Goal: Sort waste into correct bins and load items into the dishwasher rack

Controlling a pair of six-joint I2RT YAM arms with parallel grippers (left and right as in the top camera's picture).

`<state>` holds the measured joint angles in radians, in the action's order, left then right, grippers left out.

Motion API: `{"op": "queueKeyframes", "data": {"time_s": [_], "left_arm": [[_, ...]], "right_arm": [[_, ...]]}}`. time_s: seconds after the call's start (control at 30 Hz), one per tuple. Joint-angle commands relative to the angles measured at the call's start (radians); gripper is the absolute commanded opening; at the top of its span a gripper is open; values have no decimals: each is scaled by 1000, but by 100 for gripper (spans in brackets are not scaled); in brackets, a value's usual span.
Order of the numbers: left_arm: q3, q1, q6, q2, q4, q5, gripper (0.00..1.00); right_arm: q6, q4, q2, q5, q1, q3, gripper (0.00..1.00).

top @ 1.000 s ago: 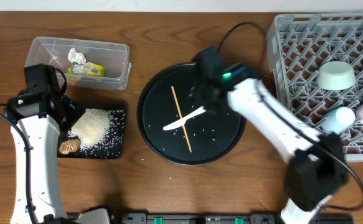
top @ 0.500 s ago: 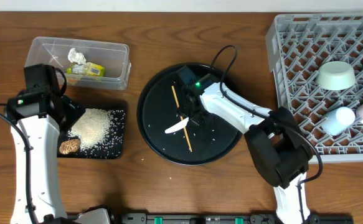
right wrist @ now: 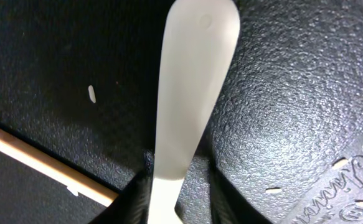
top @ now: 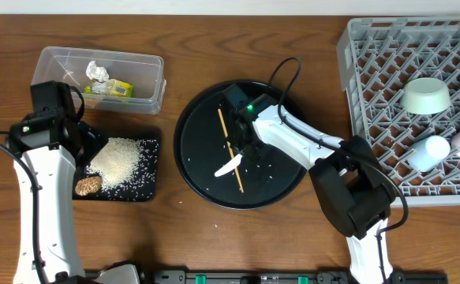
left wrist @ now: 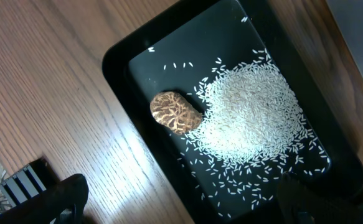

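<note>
Over round black tray [top: 195, 154], white knife [right wrist: 190, 93] in right hand [right wrist: 178, 200]

The right arm [top: 293, 142] is folding in over the large round black tray [top: 196, 162]. A second ago it was stretched out with its head above the tray's far side. The right gripper [right wrist: 178, 198] is now sitting low on the tray floor, its fingers [right wrist: 137, 200] pressing on either side of the white plastic knife. The knife is sliding slightly toward the near right, across the wooden chopstick [top: 223, 130].
</note>
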<state>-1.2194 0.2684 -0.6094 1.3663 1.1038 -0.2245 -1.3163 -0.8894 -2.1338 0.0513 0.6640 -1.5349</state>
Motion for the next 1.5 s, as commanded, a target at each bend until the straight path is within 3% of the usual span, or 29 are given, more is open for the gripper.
{"op": "queueKeyframes", "data": {"time_s": [0.0, 0.27, 0.4, 0.87, 1.03, 1.2, 1.33, 1.47], "left_arm": [[-9, 5, -16, -1, 6, -19, 98], [-9, 5, -16, -1, 6, -19, 98], [-9, 5, -16, -1, 6, -19, 98], [-9, 5, -16, -1, 6, -19, 98], [-9, 5, -16, -1, 6, -19, 98], [-9, 5, -16, -1, 6, -20, 98], [-9, 5, -16, -1, 6, -19, 98], [-9, 5, -16, -1, 6, -19, 98]], "right_arm": [[-6, 0, -13, 6, 4, 2, 23], [4, 0, -12, 29, 0, 2, 15], [27, 0, -9, 48, -16, 1, 2], [278, -18, 172, 58, -112, -1, 2], [425, -52, 329, 58, -220, -1, 1], [680, -56, 477, 52, -386, -2, 1], [908, -67, 549, 24, -535, -2, 1], [1032, -123, 558, 30, -663, -1, 1]]}}
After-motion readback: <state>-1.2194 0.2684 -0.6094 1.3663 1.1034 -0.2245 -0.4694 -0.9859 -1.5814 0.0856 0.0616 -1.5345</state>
